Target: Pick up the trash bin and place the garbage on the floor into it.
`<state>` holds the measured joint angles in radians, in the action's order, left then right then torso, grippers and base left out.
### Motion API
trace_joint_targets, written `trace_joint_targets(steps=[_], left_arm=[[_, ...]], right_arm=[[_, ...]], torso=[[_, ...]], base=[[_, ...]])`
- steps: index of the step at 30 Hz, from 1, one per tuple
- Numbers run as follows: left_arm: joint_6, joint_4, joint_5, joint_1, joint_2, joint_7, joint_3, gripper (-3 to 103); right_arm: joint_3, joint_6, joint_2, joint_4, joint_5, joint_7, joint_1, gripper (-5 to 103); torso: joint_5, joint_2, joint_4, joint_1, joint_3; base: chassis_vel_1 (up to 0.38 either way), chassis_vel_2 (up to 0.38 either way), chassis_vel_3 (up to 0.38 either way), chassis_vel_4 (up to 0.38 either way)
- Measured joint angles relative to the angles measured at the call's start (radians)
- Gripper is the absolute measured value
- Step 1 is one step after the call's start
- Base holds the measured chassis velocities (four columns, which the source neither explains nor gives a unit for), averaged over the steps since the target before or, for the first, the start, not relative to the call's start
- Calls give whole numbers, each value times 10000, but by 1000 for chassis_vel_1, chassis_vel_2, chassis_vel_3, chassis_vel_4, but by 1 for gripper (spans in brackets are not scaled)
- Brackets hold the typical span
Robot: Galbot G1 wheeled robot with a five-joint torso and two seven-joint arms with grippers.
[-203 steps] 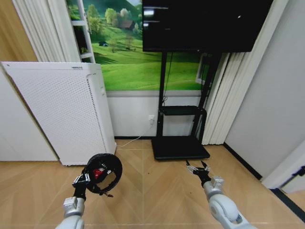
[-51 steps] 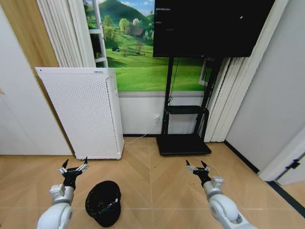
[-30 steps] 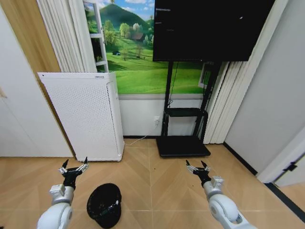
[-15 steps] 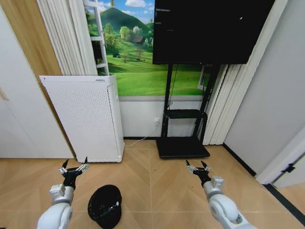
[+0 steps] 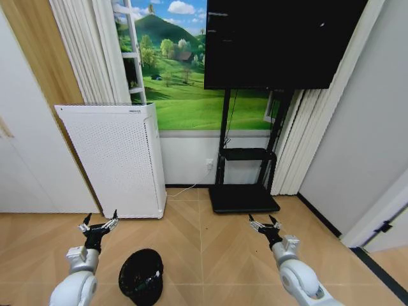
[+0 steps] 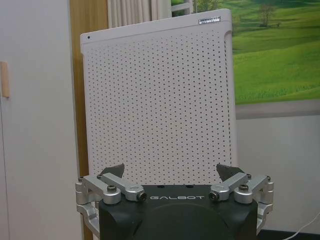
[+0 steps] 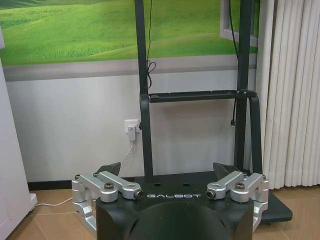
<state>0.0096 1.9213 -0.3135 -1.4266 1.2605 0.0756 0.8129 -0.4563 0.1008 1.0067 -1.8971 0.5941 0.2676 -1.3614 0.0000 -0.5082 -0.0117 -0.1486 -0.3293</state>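
The black mesh trash bin (image 5: pixel 141 276) stands on the wooden floor at the lower left of the head view, its inside dark with small bits I cannot make out. My left gripper (image 5: pixel 97 225) hovers open just up and left of the bin, apart from it. In the left wrist view the left gripper (image 6: pixel 171 170) has its fingers spread wide and empty, facing the white appliance. My right gripper (image 5: pixel 264 222) is open over bare floor on the right. The right wrist view has the right gripper (image 7: pixel 169 168) holding nothing. The garbage is not visible on the floor.
A tall white perforated appliance (image 5: pixel 115 159) stands against the wall behind the bin. A black TV stand (image 5: pixel 243 198) with a large screen (image 5: pixel 277 41) is at the back centre, curtains beside it. Wooden floor (image 5: pixel 210 255) lies open between the arms.
The left gripper has let go of the bin, which now stands on the floor. Over the last second the whole view has tilted up a little; both arms hold still.
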Motion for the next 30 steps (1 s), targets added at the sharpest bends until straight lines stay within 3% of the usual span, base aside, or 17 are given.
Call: trace_joint_targets(steps=[30], left_arm=[[0, 0, 0, 0, 0, 0, 0, 100]], right_arm=[[0, 0, 0, 0, 0, 0, 0, 100]], torso=[[0, -1273, 0, -498, -774]], base=[[0, 0, 0, 0]])
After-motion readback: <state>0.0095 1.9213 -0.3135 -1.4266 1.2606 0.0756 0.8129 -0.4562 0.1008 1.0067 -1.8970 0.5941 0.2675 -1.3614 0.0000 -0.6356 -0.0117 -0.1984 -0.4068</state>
